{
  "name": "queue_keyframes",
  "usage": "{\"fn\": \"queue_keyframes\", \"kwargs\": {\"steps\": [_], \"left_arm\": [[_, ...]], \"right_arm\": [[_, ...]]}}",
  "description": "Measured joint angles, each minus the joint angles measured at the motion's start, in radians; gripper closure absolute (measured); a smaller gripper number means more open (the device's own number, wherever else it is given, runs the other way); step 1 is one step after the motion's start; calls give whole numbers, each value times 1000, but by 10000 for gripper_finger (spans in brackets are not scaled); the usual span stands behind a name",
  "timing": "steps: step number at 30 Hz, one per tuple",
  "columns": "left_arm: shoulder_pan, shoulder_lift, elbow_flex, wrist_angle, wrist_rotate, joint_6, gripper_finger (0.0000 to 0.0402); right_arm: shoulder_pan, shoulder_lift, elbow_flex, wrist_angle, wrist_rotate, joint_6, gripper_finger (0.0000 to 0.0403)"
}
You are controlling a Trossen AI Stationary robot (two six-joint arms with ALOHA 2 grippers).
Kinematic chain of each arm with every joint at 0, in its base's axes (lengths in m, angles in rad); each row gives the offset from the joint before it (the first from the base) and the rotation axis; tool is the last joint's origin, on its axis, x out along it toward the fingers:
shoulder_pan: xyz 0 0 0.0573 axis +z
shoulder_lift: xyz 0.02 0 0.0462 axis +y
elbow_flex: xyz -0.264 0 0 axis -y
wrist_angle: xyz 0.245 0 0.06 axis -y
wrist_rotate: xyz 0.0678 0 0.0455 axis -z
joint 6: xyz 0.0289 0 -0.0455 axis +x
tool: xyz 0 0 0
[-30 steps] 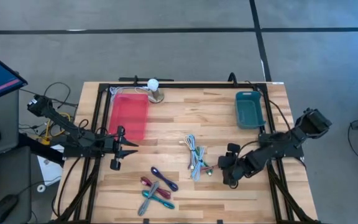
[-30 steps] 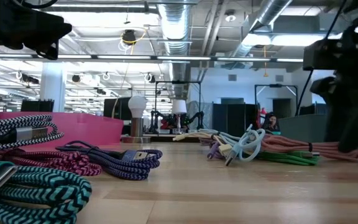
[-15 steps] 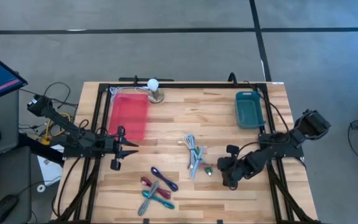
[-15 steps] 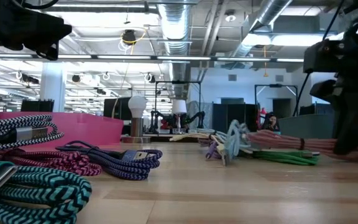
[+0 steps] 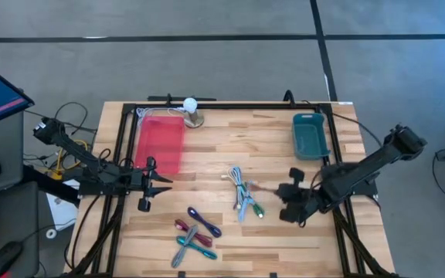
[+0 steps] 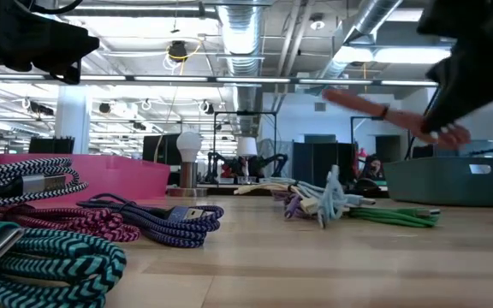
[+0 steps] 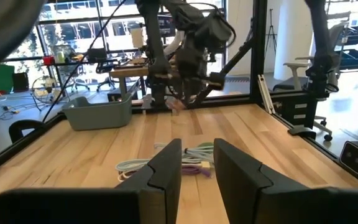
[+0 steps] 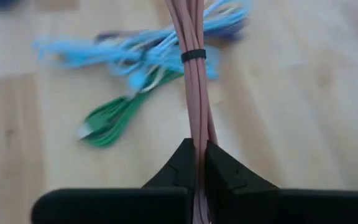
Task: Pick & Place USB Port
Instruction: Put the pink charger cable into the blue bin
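My right gripper (image 8: 199, 163) is clamped tight on the bundled pink USB cable (image 8: 194, 87), lifted above the cable pile (image 5: 244, 197) at mid-table, so I judge the carry right and far to the teal bin (image 5: 310, 135) comes next, while my left gripper (image 5: 157, 183), fingers slightly apart and empty, waits by the pink tray (image 5: 160, 143).

Pink cable (image 8: 194, 93) far end out of right wrist view; near end hidden behind right tool (image 8: 196, 163) fingers.

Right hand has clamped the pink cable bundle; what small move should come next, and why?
Probably carry it toward the teal bin. The right hand is shut on the pink cable bundle, already raised above the blue cables and green cable, and the bin sits just beyond.
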Motion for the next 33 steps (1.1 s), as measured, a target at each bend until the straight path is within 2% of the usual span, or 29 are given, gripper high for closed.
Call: {"fn": "queue_keyframes", "kwargs": {"steps": [5, 14, 24, 33], "left_arm": [[0, 0, 0, 0, 0, 0, 308], [0, 0, 0, 5, 0, 0, 308], [0, 0, 0, 7, 0, 0, 308], [0, 0, 0, 7, 0, 0, 308]], "right_arm": [[-19, -148, 0, -151, 99, 75, 401], [-164, -319, 0, -422, 140, 233, 402], [-367, -408, 0, -637, 129, 343, 402], [-508, -420, 0, -778, 103, 413, 402]]}}
